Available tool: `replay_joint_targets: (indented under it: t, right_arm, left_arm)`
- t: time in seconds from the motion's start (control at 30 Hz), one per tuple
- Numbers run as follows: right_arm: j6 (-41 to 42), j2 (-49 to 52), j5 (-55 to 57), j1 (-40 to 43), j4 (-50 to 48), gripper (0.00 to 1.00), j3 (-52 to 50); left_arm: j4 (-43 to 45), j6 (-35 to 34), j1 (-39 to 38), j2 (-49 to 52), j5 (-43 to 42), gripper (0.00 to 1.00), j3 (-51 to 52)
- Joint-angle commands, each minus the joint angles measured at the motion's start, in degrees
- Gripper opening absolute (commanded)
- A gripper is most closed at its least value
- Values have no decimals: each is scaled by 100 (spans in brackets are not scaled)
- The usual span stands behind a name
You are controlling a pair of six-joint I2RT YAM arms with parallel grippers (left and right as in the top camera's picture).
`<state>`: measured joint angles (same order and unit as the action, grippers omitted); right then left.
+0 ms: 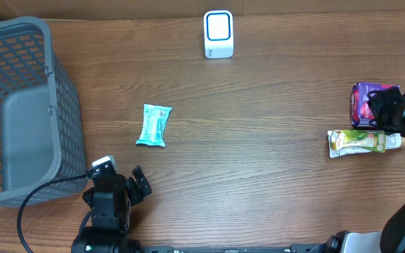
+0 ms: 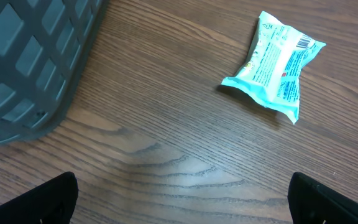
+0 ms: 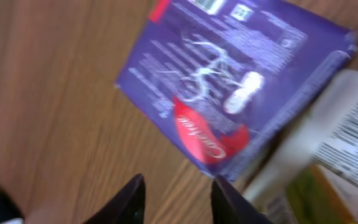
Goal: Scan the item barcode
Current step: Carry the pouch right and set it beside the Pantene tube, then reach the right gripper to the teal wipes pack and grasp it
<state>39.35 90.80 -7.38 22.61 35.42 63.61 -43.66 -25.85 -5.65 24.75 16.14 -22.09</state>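
Right jaws slightly apart near purple packet (image 3: 229, 81); overhead, packet partly hidden.

Showing a grey lattice basket (image 1: 20, 105) standing open-topped just ahead and to the left of the left gripper (image 2: 184, 199), its rounded corner nearest it, far across from the right gripper (image 3: 176, 198), and resting on a brown wood-grain table (image 1: 259, 176) spreading beneath both.
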Motion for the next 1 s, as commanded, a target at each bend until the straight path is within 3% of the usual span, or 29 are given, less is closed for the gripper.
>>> replay_joint_targets:
  t: [0.0, 0.27, 0.53, 0.73, 0.97]
  right_arm:
    - [-588, -155, -643, -11, -63, 43, 369]
    - [-1440, -186, -2337, -599, 149, 59, 1038]
    - [-1478, -37, -2352, -2761, -212, 73, 1038]
    - [-1362, 466, -2061, -4365, -1200, 72, 1040]
    - [-960, 1429, -1716, -5556, -2153, 71, 1051]
  left_arm:
    - [17, -98, -11, -44, 76, 100, -7]
    - [17, -101, -11, -44, 76, 100, -7]
    - [17, -98, -11, -44, 76, 100, -7]
    - [20, -98, -11, -44, 76, 100, -7]
    - [17, -98, -11, -44, 76, 100, -7]
